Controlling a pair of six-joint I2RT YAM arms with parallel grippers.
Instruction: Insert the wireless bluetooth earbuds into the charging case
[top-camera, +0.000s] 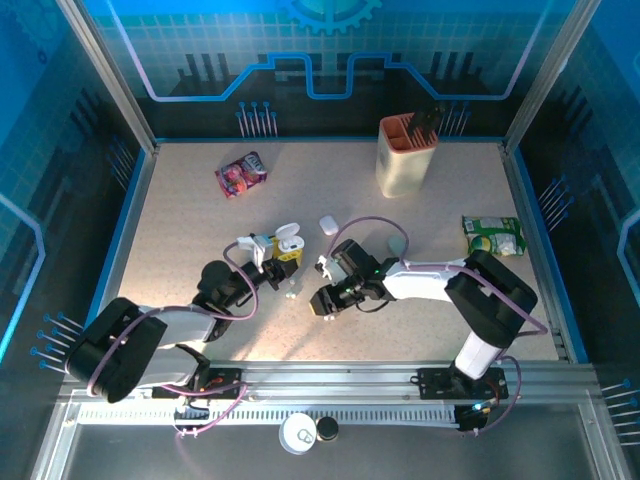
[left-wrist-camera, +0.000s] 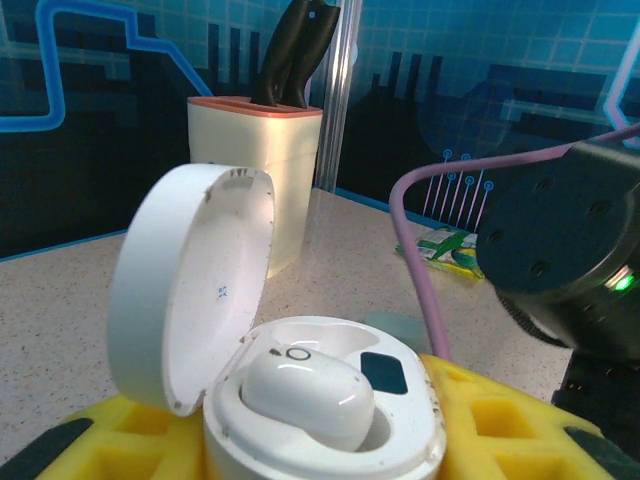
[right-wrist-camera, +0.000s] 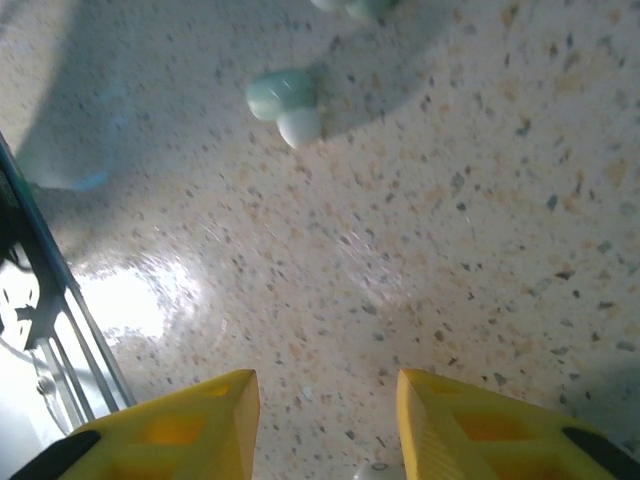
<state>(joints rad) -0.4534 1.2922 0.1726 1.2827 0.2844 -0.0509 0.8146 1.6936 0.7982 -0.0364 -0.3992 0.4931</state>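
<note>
My left gripper (top-camera: 283, 252) is shut on the white charging case (left-wrist-camera: 400, 445), whose round lid (left-wrist-camera: 190, 290) stands open to the left. One white earbud (left-wrist-camera: 305, 395) sits in the near socket; the socket behind it is empty. Two loose earbuds (top-camera: 291, 290) lie on the table between the grippers. My right gripper (top-camera: 325, 300) hovers low over the table, its yellow fingers (right-wrist-camera: 190, 430) apart. A pale green and white earbud (right-wrist-camera: 285, 100) lies ahead of it. A small white thing (right-wrist-camera: 375, 470) peeks in at the bottom edge between the fingers.
A cream knife block (top-camera: 405, 155) stands at the back right. A pink snack packet (top-camera: 240, 173) lies back left, a green packet (top-camera: 493, 236) at the right. A second white case (top-camera: 327, 225) rests mid-table. The metal rail (right-wrist-camera: 50, 330) runs close to the right gripper.
</note>
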